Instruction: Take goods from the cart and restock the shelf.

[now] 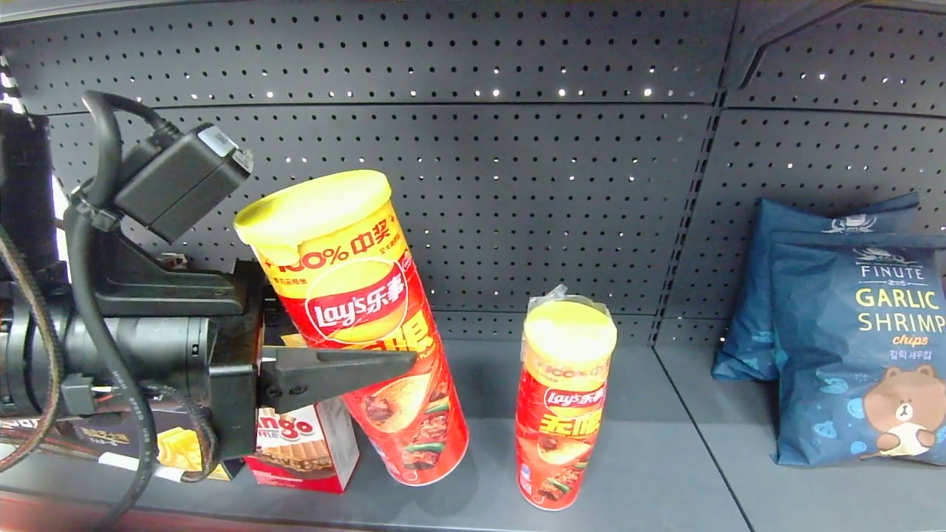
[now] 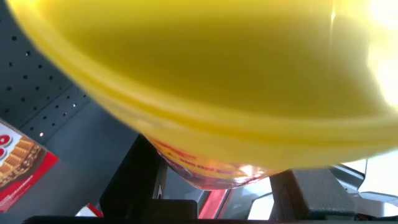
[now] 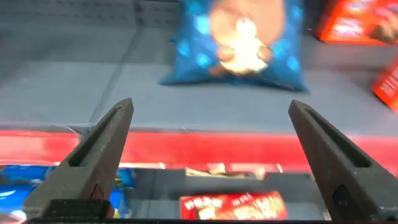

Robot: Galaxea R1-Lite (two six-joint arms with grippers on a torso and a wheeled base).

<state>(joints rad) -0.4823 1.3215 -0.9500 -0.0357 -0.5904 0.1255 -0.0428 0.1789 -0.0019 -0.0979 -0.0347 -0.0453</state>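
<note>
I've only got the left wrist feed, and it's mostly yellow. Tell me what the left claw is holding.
Observer: The left claw is shut on a tall red chip can with a yellow lid, tilted, its top toward the robot's left.
Operator: Report what stands beside it.
Observer: A shorter can of the same kind stands upright on the shelf to its right, apart from it.
Operator: Now the other arm.
Observer: The right claw is open, holding nothing, facing a blue chip bag.

grey shelf [image 1: 650,458] | small chip can [image 1: 565,403] | wafer box [image 1: 307,447] | blue bags [image 1: 857,355]
</note>
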